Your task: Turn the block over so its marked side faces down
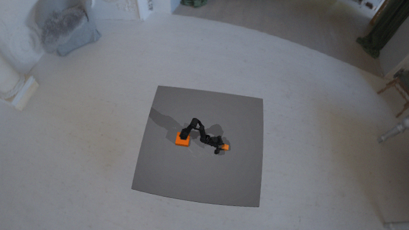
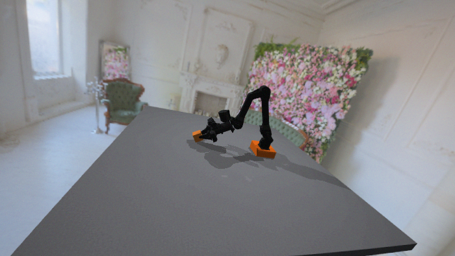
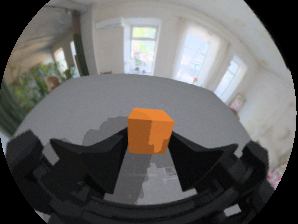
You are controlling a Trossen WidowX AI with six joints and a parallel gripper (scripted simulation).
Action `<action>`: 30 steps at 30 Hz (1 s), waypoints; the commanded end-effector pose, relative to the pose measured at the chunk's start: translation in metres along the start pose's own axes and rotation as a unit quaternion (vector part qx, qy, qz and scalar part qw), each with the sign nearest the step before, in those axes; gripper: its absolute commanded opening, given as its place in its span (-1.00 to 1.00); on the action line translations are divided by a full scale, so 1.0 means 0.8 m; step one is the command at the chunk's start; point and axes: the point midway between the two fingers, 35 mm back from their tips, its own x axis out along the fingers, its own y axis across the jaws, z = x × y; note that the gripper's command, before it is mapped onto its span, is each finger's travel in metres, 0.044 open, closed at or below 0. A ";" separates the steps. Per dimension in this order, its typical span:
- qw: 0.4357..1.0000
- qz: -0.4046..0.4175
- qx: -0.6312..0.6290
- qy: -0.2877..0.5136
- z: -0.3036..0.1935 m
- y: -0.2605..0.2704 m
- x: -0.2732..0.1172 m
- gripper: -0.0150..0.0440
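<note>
The orange block point(image 1: 225, 147) point(image 2: 196, 136) point(image 3: 139, 136) is held at the fingertips and sits tilted in the exterior view. It is low over the grey table point(image 1: 175, 175) point(image 2: 130, 201) point(image 3: 100, 90); I cannot tell whether a lower edge touches it. My gripper point(image 1: 223, 147) point(image 2: 200, 135) point(image 3: 148, 131) is shut on the block, with one finger on either side in the wrist view, and points outward at a shallow downward slant. No mark can be made out on the faces that show; the underside and the far side are hidden.
The arm's orange base block point(image 1: 182, 142) point(image 2: 266, 153) stands on the table, left of the held block in the top view and right of it in the exterior view. Shadows of the arm lie across the table. The table's edges are well away from the held block.
</note>
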 end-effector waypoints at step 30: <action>1.000 0.002 0.003 -0.011 0.000 0.001 -0.002 1.00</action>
